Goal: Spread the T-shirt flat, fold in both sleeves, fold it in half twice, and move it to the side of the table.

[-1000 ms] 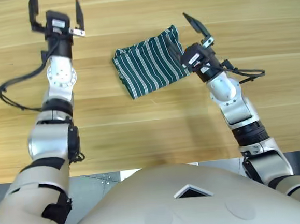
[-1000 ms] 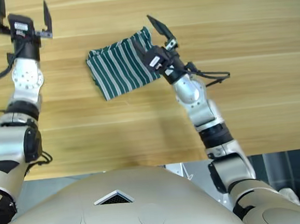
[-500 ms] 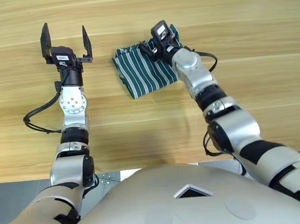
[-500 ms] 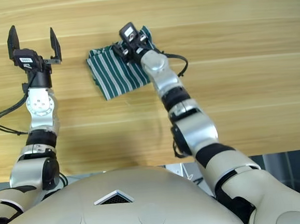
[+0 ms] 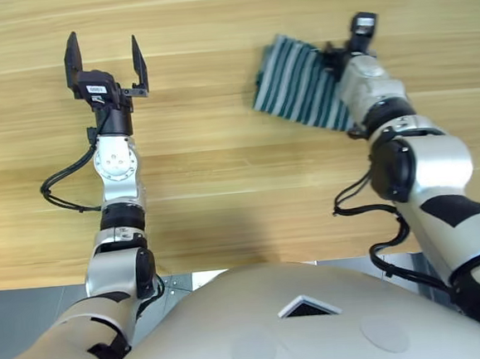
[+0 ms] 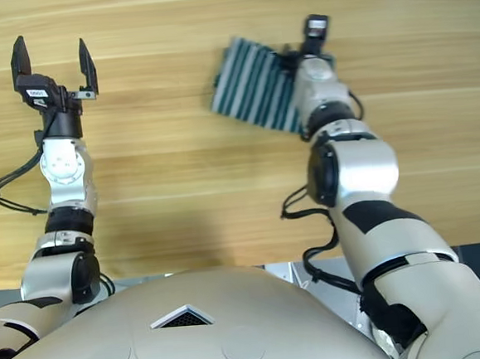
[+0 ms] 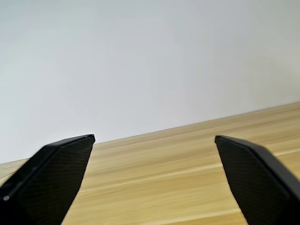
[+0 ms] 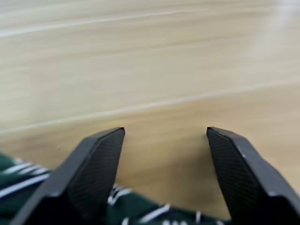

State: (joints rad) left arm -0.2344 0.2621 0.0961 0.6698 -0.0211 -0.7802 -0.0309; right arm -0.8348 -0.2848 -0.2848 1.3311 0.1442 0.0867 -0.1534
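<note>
lying folded, green-and-white striped t-shirt (image 5: 295,88)

Folded green, white-striped T-shirt (image 5: 296,94), flat on table's right side.

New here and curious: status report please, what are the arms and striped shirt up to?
Left jaws open, above light wooden table. Right jaws open, at edge of folded green-and-white striped T-shirt, right side. Nothing blocking.

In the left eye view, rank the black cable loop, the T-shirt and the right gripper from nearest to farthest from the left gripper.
1. Black cable loop, beside the left arm.
2. T-shirt, folded, right of centre.
3. Right gripper, at the T-shirt's right edge.
</note>
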